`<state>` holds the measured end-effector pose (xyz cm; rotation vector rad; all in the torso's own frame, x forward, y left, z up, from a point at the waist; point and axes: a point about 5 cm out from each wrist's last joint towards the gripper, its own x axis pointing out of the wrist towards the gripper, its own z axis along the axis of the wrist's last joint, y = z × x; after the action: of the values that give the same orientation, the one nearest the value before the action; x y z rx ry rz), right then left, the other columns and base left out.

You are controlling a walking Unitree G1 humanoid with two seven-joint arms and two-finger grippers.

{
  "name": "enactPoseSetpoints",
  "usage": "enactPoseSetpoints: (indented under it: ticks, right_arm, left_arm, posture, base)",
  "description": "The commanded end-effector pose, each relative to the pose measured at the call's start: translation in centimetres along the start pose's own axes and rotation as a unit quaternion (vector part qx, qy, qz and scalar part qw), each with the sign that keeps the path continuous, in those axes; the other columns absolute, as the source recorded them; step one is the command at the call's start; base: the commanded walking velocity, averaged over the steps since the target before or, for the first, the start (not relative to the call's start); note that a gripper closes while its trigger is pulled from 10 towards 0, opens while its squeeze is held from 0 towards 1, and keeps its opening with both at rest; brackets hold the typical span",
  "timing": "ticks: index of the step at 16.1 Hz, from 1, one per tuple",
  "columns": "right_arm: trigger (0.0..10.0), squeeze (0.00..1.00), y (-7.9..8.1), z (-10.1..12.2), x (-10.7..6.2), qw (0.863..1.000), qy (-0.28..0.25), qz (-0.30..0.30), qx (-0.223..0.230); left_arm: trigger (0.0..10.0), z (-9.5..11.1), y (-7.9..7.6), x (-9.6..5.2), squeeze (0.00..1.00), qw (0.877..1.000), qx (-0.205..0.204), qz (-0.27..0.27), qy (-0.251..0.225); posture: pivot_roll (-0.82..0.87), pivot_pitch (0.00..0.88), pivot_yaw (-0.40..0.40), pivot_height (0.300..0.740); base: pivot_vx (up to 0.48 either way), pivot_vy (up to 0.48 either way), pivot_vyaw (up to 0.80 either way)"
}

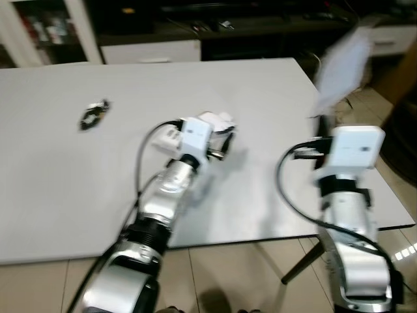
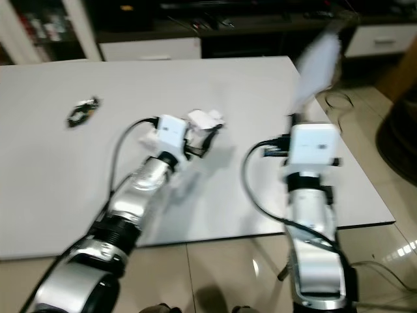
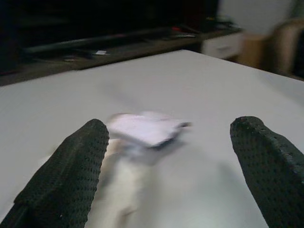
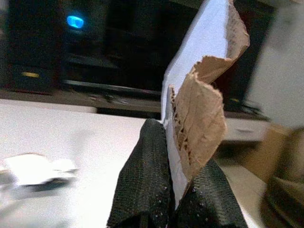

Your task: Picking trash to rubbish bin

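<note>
While pinched by right gripper (image 4: 176, 190), torn cardboard (image 4: 202, 102).

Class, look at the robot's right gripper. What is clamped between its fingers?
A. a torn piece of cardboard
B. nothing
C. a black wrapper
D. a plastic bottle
A. In the right wrist view the right gripper has its fingers shut on a torn piece of cardboard, white on one face and brown on the other.
</note>
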<state>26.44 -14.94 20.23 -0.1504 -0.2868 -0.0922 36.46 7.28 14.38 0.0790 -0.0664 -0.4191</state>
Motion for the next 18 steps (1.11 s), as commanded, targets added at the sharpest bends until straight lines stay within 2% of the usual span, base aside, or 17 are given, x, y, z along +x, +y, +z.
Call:
enactPoseSetpoints:
  ticks: [1,8,10,18]
  right_arm:
    - [10.0,0.00,-0.45,0.31,0.01,1.000,-0.005,-0.009,-0.007]
    - [10.0,0.00,-0.16,0.27,-0.10,1.000,-0.002,-0.003,-0.008]
    - [10.0,0.00,-0.09,0.23,-0.17,1.000,-0.001,-0.001,-0.008]
    - [10.0,0.00,0.02,-0.01,-0.39,1.000,0.008,0.005,-0.010]
  left_arm:
    - [10.0,-0.05,-0.33,0.05,0.00,1.000,-0.002,-0.001,0.002]
    - [10.0,-0.25,-0.37,0.02,0.00,1.000,-0.003,0.000,0.008]
    - [10.0,-0.46,-0.35,-0.07,0.00,1.000,-0.020,0.005,0.010]
    - [10.0,-0.78,-0.13,-0.19,0.00,0.999,-0.024,0.012,0.020]
  posture:
    - [0.06,0.086,0.001,0.740]
    - [0.05,0.091,0.002,0.740]
    - [0.05,0.092,0.001,0.740]
    - [0.05,0.099,-0.003,0.740]
  base:
    - [0.000,-0.480,0.00]
    - [0.000,-0.480,0.00]
    - [0.000,0.000,0.00]
    - [0.000,0.000,0.00]
